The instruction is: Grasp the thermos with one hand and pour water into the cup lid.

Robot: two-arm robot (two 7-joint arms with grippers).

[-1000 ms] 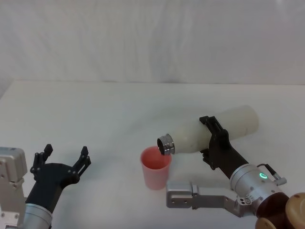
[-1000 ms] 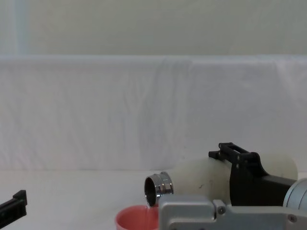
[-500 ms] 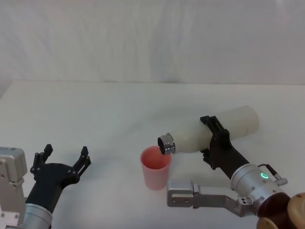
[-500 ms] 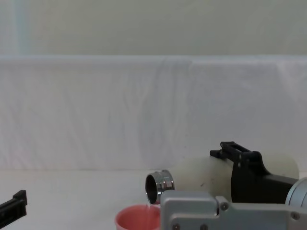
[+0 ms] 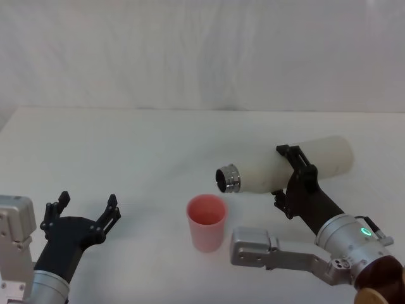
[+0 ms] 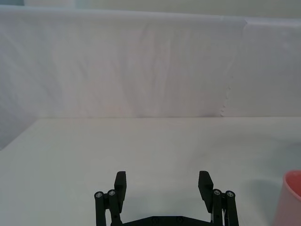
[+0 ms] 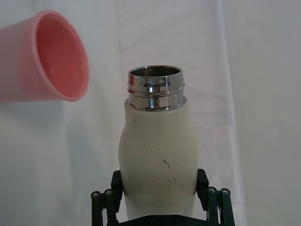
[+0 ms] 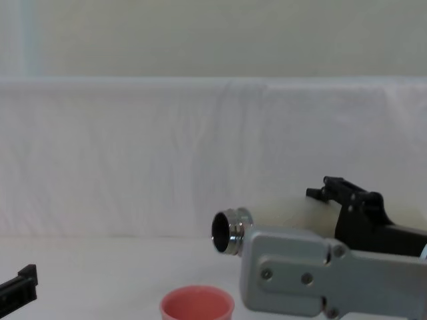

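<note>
cream thermos (image 5: pixel 288 168) clenched sideways between right gripper (image 5: pixel 292 175) fingers, left gripper (image 5: pixel 84 210) fingers spread

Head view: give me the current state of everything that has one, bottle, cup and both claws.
thermos: uncapped, held on its side off the table, steel mouth near but not over the cup.
cup lid: upright on the table, free of both claws; contents not discernible.
right claw: shut on the thermos body.
left claw: open, empty, parked at the table's near left.
</note>
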